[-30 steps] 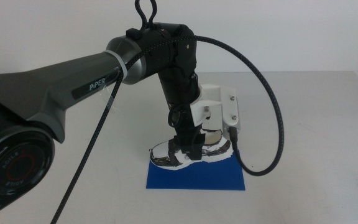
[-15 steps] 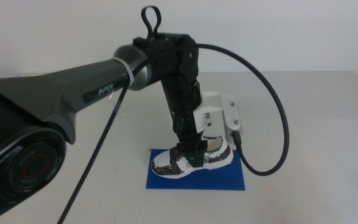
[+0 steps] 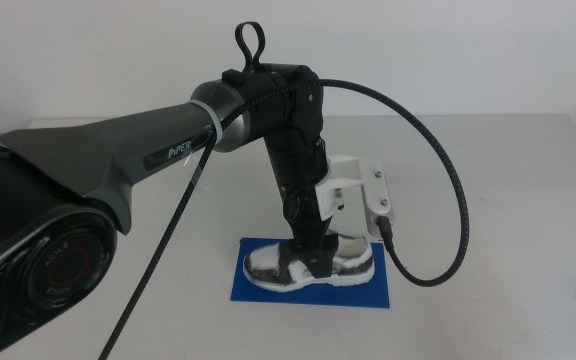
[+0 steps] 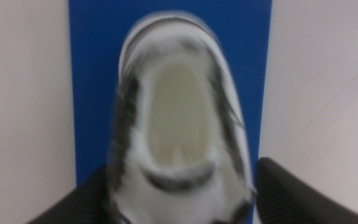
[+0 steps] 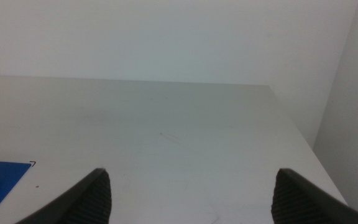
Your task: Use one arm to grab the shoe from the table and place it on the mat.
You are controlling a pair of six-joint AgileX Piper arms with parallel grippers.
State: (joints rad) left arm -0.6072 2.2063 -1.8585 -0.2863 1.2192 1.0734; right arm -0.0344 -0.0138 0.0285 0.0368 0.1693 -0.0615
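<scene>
Under me spreads the table (image 3: 498,200), a plain light grey-white top that runs out wide on every side in the middle view and shows bare again past my waiting right claw's camera. Directly on it lies the mat (image 3: 368,292), a thin flat deep-blue rectangle set toward the near edge, its long side across the picture. The mat (image 4: 92,81) lies flush against the pale surface, with table showing along both of its long edges.
</scene>
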